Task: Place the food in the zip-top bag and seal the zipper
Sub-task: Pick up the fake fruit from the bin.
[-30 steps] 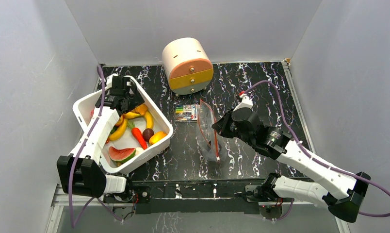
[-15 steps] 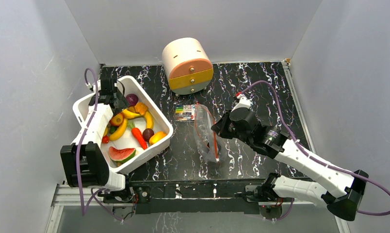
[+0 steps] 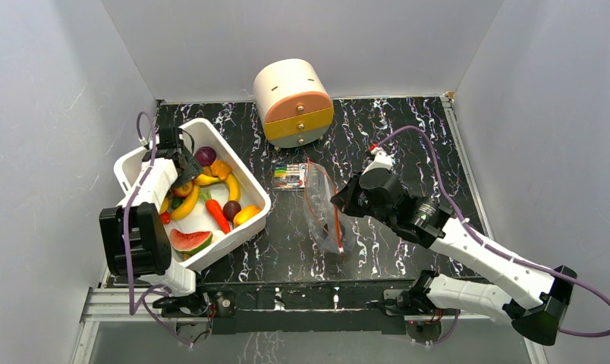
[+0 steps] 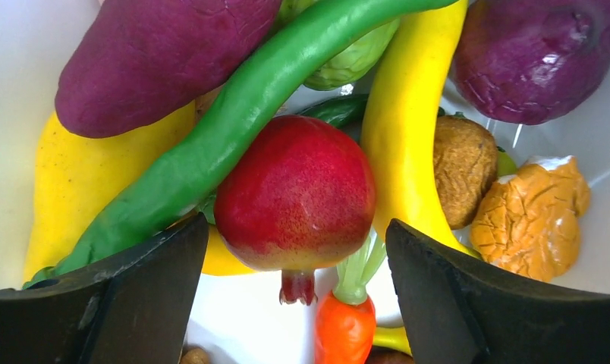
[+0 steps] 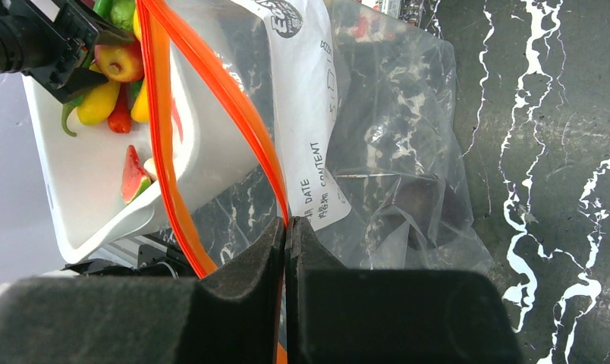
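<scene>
Red and glossy, the toy pomegranate (image 4: 294, 201) sits between the spread fingers of the left hand (image 4: 296, 226), which is released and grips nothing. It lies on a heap of other food (image 3: 218, 216) in the white bin (image 3: 127, 171) at the left of the counter (image 3: 408, 136), with a green bean, yellow bananas and a carrot top pressed against it.

It looks like hard, light plastic with a smooth round skin, so it will probably squirt sideways under an off-centre pinch. The widest part of the body looks like the best place to hold it, clear of the little crown at its base.

The right hand (image 5: 285, 235) is clenched on the zip-top bag (image 5: 408, 152) at its mouth, pinching the orange zipper (image 5: 234, 98). The bag stands near the middle of the counter, well apart from the bin. Its film is thin, crinkly and limp, so the mouth will likely sag unless held up by that stiffer strip.
</scene>
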